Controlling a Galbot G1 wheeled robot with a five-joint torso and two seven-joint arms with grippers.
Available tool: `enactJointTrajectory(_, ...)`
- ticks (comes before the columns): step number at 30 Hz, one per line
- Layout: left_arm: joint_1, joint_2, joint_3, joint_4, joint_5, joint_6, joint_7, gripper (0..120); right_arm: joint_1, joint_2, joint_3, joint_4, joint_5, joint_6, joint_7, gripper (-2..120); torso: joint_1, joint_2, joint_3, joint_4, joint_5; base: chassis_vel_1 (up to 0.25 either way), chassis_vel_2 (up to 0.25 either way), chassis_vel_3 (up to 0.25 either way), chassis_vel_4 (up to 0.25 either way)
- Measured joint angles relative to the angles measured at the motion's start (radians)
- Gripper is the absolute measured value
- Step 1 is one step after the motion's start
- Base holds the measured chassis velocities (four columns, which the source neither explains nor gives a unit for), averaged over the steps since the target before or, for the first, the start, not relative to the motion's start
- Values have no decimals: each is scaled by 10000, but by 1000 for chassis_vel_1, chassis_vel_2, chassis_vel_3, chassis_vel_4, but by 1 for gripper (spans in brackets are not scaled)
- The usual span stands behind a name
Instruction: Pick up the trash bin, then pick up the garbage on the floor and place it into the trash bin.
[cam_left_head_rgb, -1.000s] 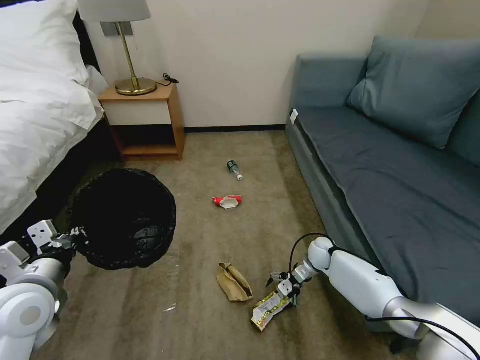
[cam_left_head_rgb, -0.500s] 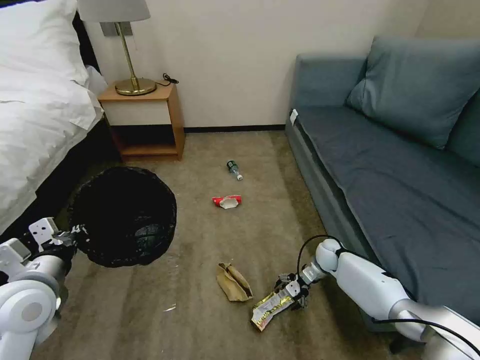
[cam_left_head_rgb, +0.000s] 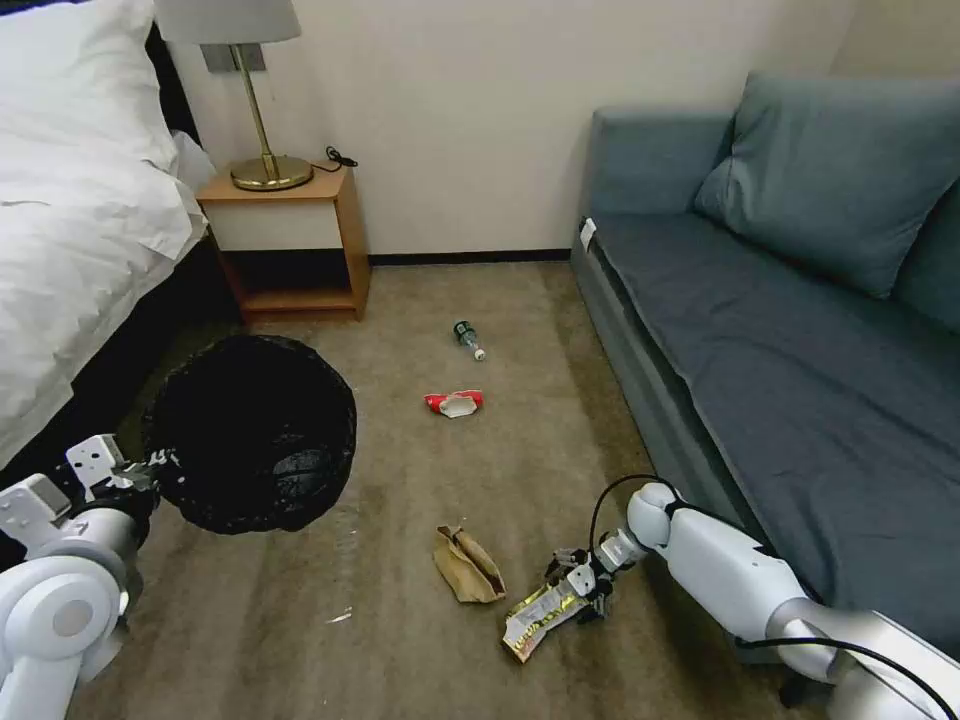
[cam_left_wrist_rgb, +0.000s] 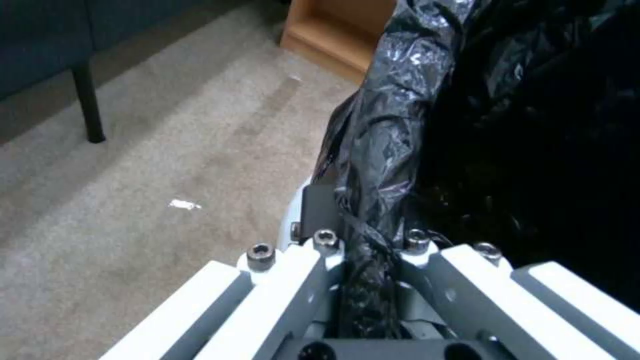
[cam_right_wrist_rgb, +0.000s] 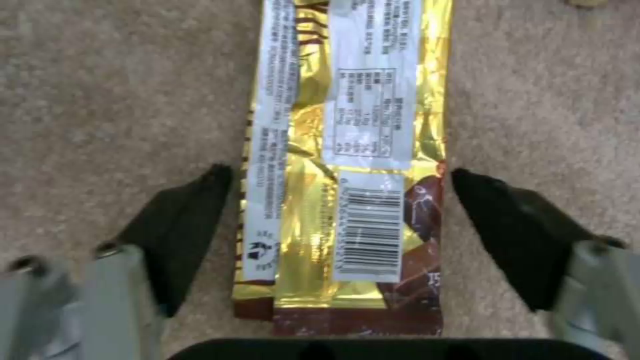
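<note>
The trash bin (cam_left_head_rgb: 250, 432), lined with a crinkled black bag, hangs above the carpet at the left, with my left gripper (cam_left_head_rgb: 150, 470) shut on its rim; the left wrist view has the bag (cam_left_wrist_rgb: 400, 125) pinched between the fingers. My right gripper (cam_left_head_rgb: 580, 590) is low over the carpet, open, its two black fingertips (cam_right_wrist_rgb: 183, 225) on either side of the gold-and-white snack wrapper (cam_right_wrist_rgb: 347, 165), which lies flat (cam_left_head_rgb: 540, 612). On the floor also lie a tan paper bag (cam_left_head_rgb: 467, 566), a red-and-white packet (cam_left_head_rgb: 455, 403) and a small bottle (cam_left_head_rgb: 468, 339).
A blue sofa (cam_left_head_rgb: 780, 330) runs along the right, close to my right arm. A bed (cam_left_head_rgb: 70, 220) sits at the left, and a wooden nightstand (cam_left_head_rgb: 290, 240) with a brass lamp (cam_left_head_rgb: 265, 130) stands against the back wall. Open carpet lies between them.
My right gripper has gone down and slightly right, settling around the end of the snack wrapper. The bin in my left gripper has shifted a little.
</note>
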Motion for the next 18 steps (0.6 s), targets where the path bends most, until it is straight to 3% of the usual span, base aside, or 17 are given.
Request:
enactJointTrajectory(9,-8,58,25,-24,-12,-51,-2,1,2,57,-73,-49,120,-50,40,62,-1,2,-2,1,-4,0,0,0,0)
enactJointTrajectory(18,-26,86,57,-83,-44,-88,-56,1,-60,-20,-92,-35,301,-114,407,51,-1,2,1,4,9,0,0,0,0)
